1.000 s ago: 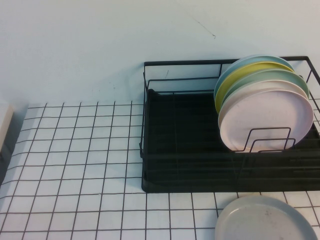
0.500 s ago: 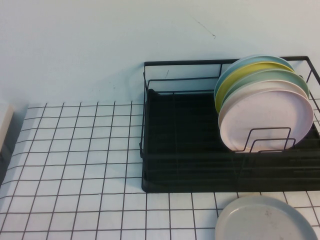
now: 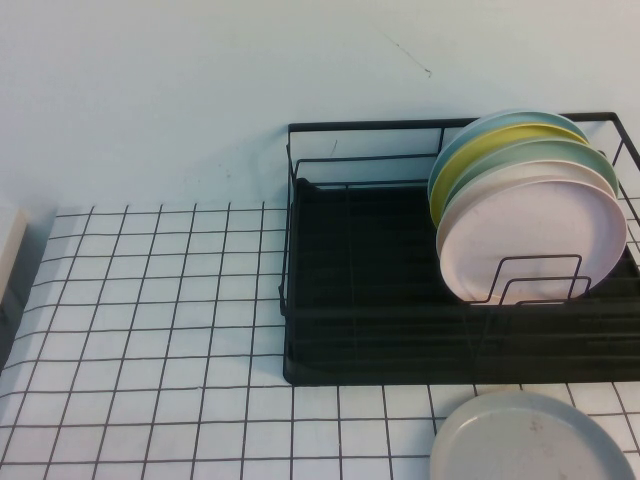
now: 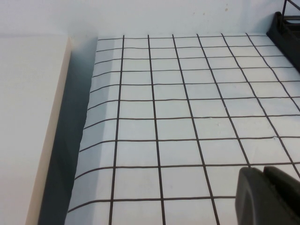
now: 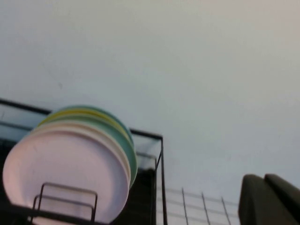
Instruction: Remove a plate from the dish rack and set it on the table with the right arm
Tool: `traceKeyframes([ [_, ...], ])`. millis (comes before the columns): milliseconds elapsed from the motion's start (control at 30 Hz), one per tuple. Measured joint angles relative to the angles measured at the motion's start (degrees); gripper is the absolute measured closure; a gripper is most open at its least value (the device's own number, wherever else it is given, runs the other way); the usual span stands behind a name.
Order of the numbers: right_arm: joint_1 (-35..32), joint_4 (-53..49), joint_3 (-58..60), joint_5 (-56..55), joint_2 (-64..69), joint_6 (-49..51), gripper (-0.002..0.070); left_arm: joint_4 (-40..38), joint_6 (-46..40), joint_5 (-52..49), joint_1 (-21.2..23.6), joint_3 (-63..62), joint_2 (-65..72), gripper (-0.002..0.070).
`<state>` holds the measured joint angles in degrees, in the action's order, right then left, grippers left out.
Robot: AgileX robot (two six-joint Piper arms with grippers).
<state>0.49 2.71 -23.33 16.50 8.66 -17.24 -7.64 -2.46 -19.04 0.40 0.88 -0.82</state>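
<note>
The pale pink plate [image 3: 530,235] stands upright at the front of a stack in the black wire dish rack [image 3: 370,300], on the right of the white gridded table [image 3: 150,300]. Neither arm shows in the high view. In the right wrist view the pink plate [image 5: 65,173] stands in the rack [image 5: 161,164], and my right gripper [image 5: 265,180] is shut and empty, off to the side of it and apart. In the left wrist view my left gripper [image 4: 264,172] is shut and empty, low over the table [image 4: 187,93], with the rack's corner [image 4: 287,28] far off.
Behind the pink plate stand a mint-green plate [image 3: 580,155], a yellow plate [image 3: 470,160] and a pale blue plate [image 3: 500,122]. A grey speckled plate [image 3: 530,440] lies flat on the table in front of the rack. A beige block [image 4: 28,117] borders the table's left edge.
</note>
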Motion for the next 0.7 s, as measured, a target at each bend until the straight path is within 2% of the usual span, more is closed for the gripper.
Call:
traceKeyframes([
  [267, 0.0, 0.95, -10.25, 11.01, 20.69, -5.01, 0.0678, 0.0, 0.0, 0.0, 0.0, 0.0, 0.0, 0.0678],
  [567, 0.0, 11.55, -20.49, 15.46, 46.49, -33.17, 0.0675, 0.0, 0.0, 0.0, 0.0, 0.0, 0.0, 0.0678],
  [633, 0.0, 14.57, -22.32, 15.35, 51.32, -37.46, 0.0648, 0.0, 0.0, 0.0, 0.0, 0.0, 0.0, 0.0678],
  [700, 0.0, 17.95, -24.2, 14.75, 55.53, -40.83, 0.0574, 0.0, 0.0, 0.0, 0.0, 0.0, 0.0, 0.0678],
])
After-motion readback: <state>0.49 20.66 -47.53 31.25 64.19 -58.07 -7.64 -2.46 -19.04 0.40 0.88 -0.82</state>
